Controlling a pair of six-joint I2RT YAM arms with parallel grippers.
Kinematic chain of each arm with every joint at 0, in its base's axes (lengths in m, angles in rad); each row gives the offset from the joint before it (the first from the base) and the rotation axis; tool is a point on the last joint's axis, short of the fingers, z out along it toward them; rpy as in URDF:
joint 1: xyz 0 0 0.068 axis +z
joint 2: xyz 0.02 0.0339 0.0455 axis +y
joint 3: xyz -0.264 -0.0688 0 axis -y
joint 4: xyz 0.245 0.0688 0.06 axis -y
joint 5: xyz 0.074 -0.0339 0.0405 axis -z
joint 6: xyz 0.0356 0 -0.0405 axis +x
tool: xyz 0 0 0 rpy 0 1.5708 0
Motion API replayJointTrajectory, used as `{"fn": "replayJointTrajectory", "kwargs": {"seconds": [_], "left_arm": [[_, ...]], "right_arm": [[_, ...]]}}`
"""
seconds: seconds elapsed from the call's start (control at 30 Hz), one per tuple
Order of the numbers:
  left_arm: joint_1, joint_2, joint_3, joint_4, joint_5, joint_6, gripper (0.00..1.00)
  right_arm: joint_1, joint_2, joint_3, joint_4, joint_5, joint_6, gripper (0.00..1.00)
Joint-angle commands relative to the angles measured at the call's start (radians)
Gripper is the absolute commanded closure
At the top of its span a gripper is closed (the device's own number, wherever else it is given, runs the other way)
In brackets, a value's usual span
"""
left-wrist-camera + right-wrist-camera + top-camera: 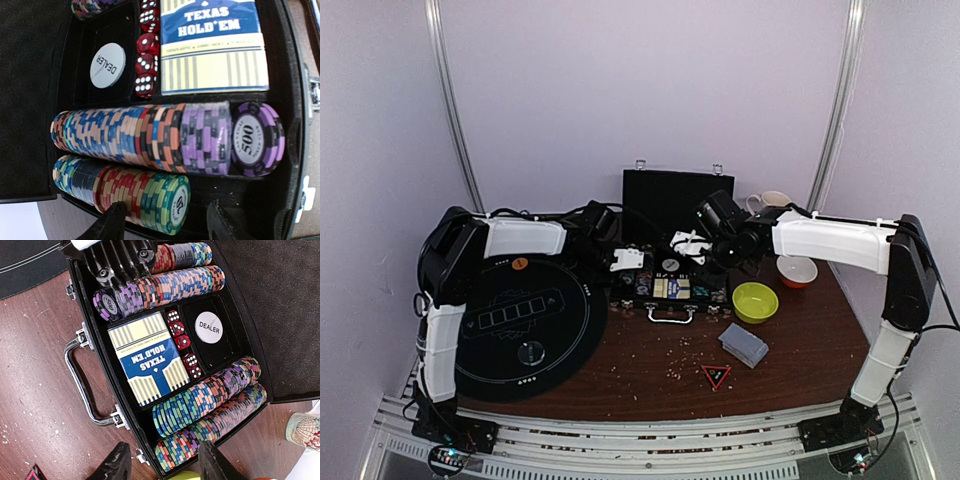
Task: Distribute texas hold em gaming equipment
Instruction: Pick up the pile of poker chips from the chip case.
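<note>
Closest to the lens: two black fingers [115,222] of the left gripper [167,225], spread apart, pinching nothing, poised over the green-edged end of a chip row. Likewise the right gripper [165,462]: fingers spread, nothing between them, hanging above the other end of the open black carrying case [100,360].

Sits mid-bench toward the far edge, that case, lid upright behind it, chrome handle [80,385] facing the near edge. Inside:
- four rows of multicoloured poker chips [145,135], two at each end, lying on their sides
- purple chip marked 500 [257,140] capping one row
- blue-and-cream card box printed TEXAS HOLD'EM [212,45] in the middle compartment on the handle side
- five red dice [146,55] in a line beside the box
- white round DEALER disc [107,65] flat in its own compartment beyond the dice, on the lid side

Covering the left half of the brown wooden bench [650,365]: round black felt mat [570,340]. On it, a small orange disc [519,264] at the far rim and a clear round disc [530,351] toward the near rim, well apart.

Right of centre, between case and near edge: grey-blue deck of cards [744,344], lying flat. Just right of the case: yellow-green bowl [756,301]. Beyond it, toward the right edge: red-and-white bowl [797,271]. Close to the near edge: small red triangular tag [716,376]. By the far right corner: pale patterned mug [772,200].
</note>
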Motion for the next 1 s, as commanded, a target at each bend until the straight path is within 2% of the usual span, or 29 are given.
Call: {"fn": "replayJointTrajectory", "kwargs": {"seconds": [0.0,0.23,0.67,0.97], "left_arm": [[-0.001,-0.013,-0.04,-0.048,0.042,0.006,0.45],[0.0,-0.04,-0.065,-0.049,0.062,0.006,0.5],[-0.001,0.011,-0.008,-0.017,-0.037,0.004,0.48],[-0.001,-0.087,-0.093,0.048,0.057,0.018,0.48]], "right_arm": [[0.007,-0.008,0.011,-0.024,0.02,0.013,0.51],[0.01,-0.027,-0.009,-0.02,0.026,0.018,0.5],[0.011,-0.041,-0.024,-0.021,0.04,0.021,0.5],[0.011,-0.034,-0.024,-0.026,0.038,0.025,0.5]]}}
